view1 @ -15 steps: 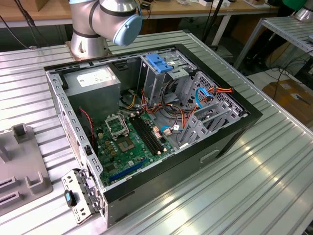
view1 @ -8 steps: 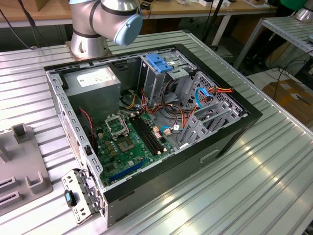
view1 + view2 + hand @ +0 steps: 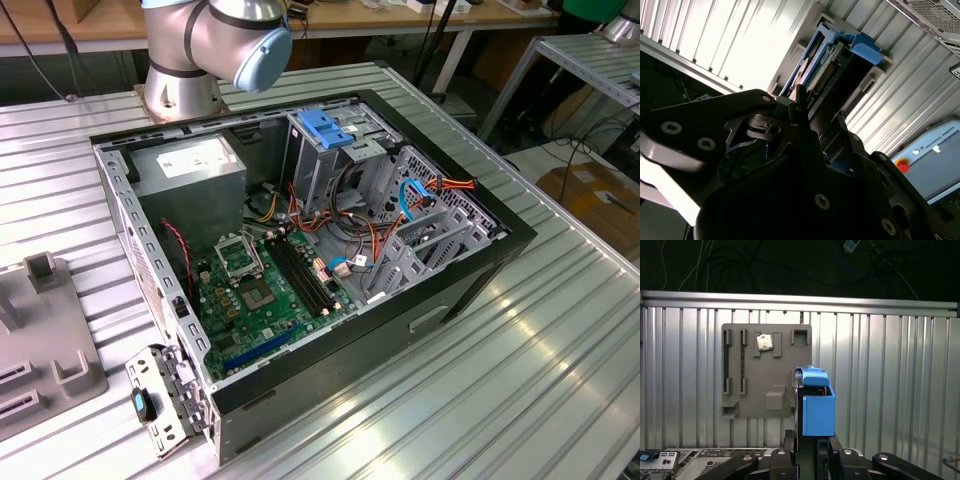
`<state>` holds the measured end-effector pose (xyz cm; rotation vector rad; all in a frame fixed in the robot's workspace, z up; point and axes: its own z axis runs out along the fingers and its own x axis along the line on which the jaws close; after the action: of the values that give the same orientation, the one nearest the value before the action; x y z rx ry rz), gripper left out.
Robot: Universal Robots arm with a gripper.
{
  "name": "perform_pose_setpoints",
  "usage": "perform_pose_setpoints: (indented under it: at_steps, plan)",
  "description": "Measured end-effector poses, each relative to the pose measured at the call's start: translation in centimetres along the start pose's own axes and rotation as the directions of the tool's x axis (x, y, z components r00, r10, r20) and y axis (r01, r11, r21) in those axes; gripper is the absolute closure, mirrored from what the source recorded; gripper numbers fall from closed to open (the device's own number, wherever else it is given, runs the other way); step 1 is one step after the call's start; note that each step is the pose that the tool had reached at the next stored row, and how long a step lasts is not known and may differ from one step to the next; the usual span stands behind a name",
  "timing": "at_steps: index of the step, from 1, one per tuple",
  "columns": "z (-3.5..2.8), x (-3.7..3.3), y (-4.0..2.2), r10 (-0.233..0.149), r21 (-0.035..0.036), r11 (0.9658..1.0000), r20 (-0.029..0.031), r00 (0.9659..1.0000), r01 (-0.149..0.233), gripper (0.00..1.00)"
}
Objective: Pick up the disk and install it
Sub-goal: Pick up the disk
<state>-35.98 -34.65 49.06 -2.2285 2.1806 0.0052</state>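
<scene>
A robot claw [image 3: 806,442] is clenched on the disk [image 3: 812,405], holding it on edge, apparently lifted clear of a grey tray [image 3: 742,390] on the ribbed metal table [image 3: 890,365]. In the exterior view an open computer case [image 3: 470,262] sits near that tray. The disk is probably stiff, dense and sensitive to knocks. Its blue plastic rails [image 3: 819,422] may flex, so the flat metal faces seem the safest place to grip.

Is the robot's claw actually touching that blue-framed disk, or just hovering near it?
Touching. In the first wrist view the gripper clamps the disk from both sides, with no gap showing.
</scene>
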Motion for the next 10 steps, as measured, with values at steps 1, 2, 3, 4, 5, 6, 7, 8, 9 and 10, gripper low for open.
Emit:
perform_pose_setpoints:
  at_steps: [1,2,3,4,5,6,7,8,9,10]
  plan:
    - [0.00,0.00,-0.31,0.000,-0.0001,1.0000,-0.0001,1.0000,0.000,0.65]
    - [0.01,0.01,-0.63,0.000,0.0000,1.0000,0.0000,1.0000,0.000,0.65]
    - [0.01,0.02,-0.87,0.000,0.0000,1.0000,0.0000,1.0000,0.000,0.65]
    - [0.01,0.02,-1.03,0.000,0.0000,1.0000,0.0000,1.0000,0.000,0.65]
    - [0.02,0.03,-1.18,0.000,0.0000,1.0000,0.0000,1.0000,0.000,0.65]
    - [0.02,0.03,-1.31,0.000,0.0000,1.0000,0.0000,1.0000,0.000,0.65]
    - [0.02,0.03,-1.45,0.000,0.0001,1.0000,0.0001,1.0000,0.000,0.65]
    - [0.02,0.03,-1.59,0.000,0.0000,1.0000,0.0000,1.0000,0.000,0.65]
    - [0.02,0.04,-1.75,0.000,-0.0001,1.0000,0.0000,1.0000,0.000,0.65]
    - [0.02,0.04,-1.91,0.000,0.0000,1.0000,0.0000,1.0000,0.000,0.65]
